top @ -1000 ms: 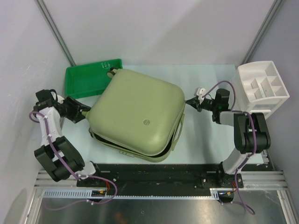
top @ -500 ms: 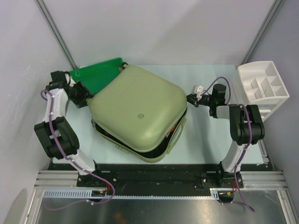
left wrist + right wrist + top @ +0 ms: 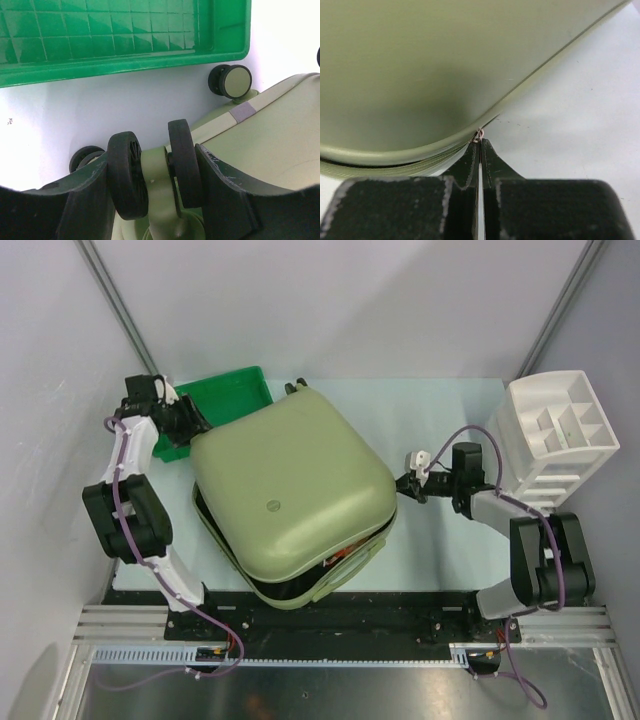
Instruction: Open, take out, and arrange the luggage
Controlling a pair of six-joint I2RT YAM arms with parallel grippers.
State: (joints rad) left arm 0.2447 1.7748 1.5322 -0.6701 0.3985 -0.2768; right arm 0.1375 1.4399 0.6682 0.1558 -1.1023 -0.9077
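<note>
Green suitcase (image 3: 290,485): your left fingers (image 3: 75,200) squeeze its wheel (image 3: 125,175).
Zip tab (image 3: 479,134): your right fingers (image 3: 466,162) pinch it.
Risk: tug hard, tab slips.

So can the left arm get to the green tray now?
Likely yes, once freed: the left gripper grips the luggage by a wheel, and the green tray lies just beyond, nothing between.

Pale table (image 3: 440,415) w/ luggage (image 3: 290,490) mid, green tray (image 3: 235,390) far-left, white organizer (image 3: 555,425) at right edge.
</note>
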